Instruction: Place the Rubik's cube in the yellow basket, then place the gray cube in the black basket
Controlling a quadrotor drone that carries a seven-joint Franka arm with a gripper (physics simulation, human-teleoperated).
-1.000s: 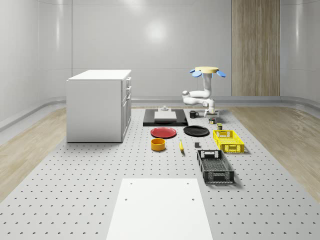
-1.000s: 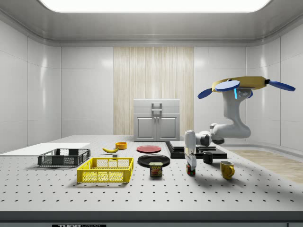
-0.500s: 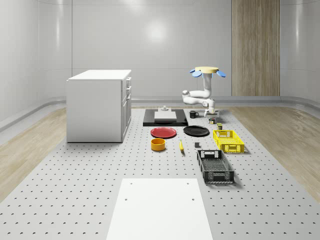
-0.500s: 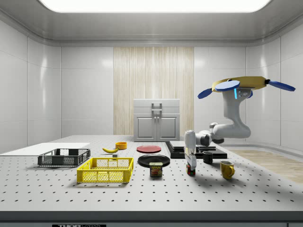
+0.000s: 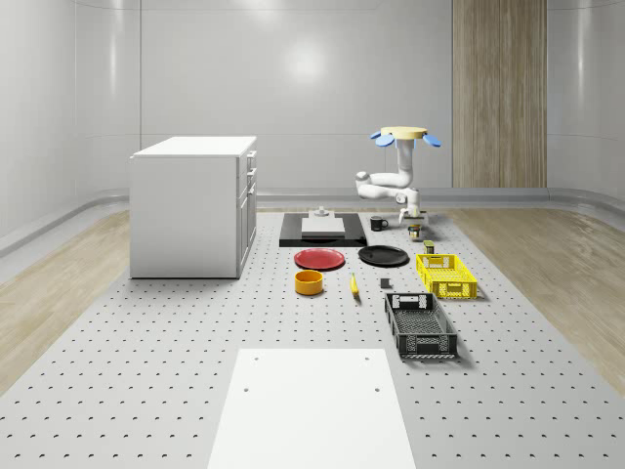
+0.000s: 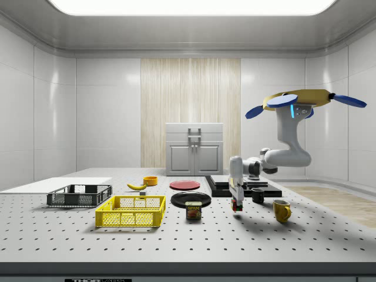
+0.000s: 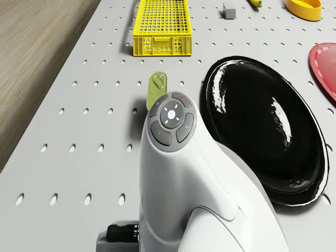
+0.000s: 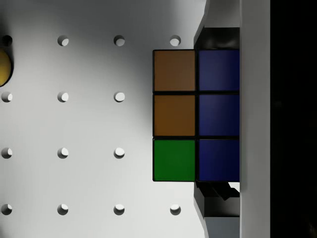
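The Rubik's cube [image 8: 174, 114], with orange, green and blue squares facing the wrist camera, sits between my fingers [image 8: 218, 38]. My gripper [image 6: 237, 201] is shut on the Rubik's cube [image 6: 237, 207] and holds it just above the table, to the side view's right of the yellow basket [image 6: 130, 212]. The drone [image 6: 299, 103] hovers above and behind it, at the table's far end in the whole-scene view [image 5: 403, 137]. The yellow basket [image 5: 446, 275] and the black basket [image 5: 420, 324] stand in a row nearer the camera. The small gray cube [image 5: 385, 284] lies beside them.
An olive can [image 7: 157, 89] stands between my arm and the yellow basket [image 7: 160, 26]. A black plate [image 7: 268, 126] lies close by, with a red plate [image 5: 319, 259] beyond it. A yellow mug [image 6: 281, 210], a black mug [image 6: 258, 195], an orange bowl [image 5: 309, 282], a banana [image 5: 354, 284] and a white cabinet [image 5: 193, 205] are also here.
The drone and arm have risen a little, and the Rubik's cube has come up off the table in the shut gripper.
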